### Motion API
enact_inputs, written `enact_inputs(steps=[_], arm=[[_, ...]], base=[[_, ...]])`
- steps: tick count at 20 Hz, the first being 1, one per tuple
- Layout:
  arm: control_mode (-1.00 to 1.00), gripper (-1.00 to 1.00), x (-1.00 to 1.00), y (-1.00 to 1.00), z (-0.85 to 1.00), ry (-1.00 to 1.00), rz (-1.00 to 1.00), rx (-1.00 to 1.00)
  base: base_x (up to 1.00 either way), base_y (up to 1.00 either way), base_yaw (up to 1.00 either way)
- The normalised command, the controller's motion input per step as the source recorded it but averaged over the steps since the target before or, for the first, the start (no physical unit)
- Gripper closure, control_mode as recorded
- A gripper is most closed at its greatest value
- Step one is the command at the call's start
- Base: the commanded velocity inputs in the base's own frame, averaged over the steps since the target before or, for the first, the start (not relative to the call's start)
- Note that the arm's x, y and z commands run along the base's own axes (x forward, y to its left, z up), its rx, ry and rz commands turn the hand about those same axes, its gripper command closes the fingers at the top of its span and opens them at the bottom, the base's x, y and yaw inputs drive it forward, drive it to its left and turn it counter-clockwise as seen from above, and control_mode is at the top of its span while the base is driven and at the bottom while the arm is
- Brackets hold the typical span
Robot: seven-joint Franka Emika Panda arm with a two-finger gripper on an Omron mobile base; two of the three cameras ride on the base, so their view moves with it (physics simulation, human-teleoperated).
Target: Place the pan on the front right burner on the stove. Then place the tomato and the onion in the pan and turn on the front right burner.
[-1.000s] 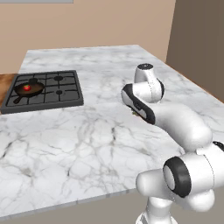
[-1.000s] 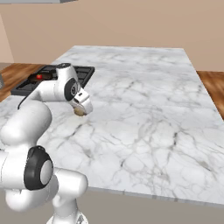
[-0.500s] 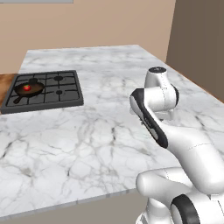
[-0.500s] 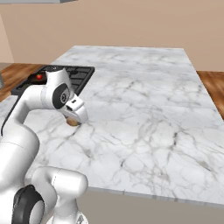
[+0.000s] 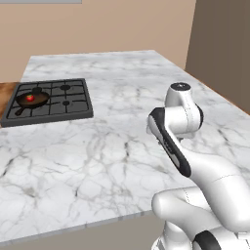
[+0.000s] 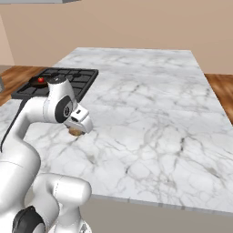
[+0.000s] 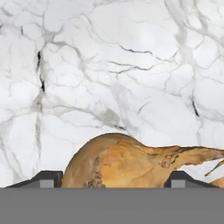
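The tan onion (image 7: 127, 162) lies on its side on the marble counter, stem pointing right in the hand view. My gripper (image 7: 113, 180) is closed on it, one dark fingertip (image 7: 46, 179) against each flank. In the right base view the gripper (image 6: 78, 128) hangs just over the onion (image 6: 73, 132), left of the counter's middle. Far off, the dark pan (image 5: 32, 99) sits on the stove (image 5: 73, 110) with the red tomato (image 5: 30, 97) inside it. The pan (image 6: 40, 82) covers the front right burner.
The marble counter (image 5: 97, 156) stretches wide around the onion. Its near edge (image 6: 150, 202) runs along the bottom of the right base view. My own white arm (image 5: 180, 146) bends across the right side of the left base view. A wooden floor (image 6: 223, 86) shows beyond the counter.
My arm has folded down and toward the near side, bringing the hand low with the onion. The jaws are closed on the onion. The onion has moved with the hand; the pan and tomato have not moved.
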Motion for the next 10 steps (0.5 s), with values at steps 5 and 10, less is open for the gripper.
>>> enact_inputs(steps=[5, 10], arm=[[-1.00, 1.00, 0.00, 0.00, 0.00, 0.00, 0.05, 0.00], [-1.00, 1.00, 0.00, -0.02, 0.00, 0.00, 0.00, 0.00]], base=[[0.00, 0.00, 0.00], [0.00, 0.00, 0.00]])
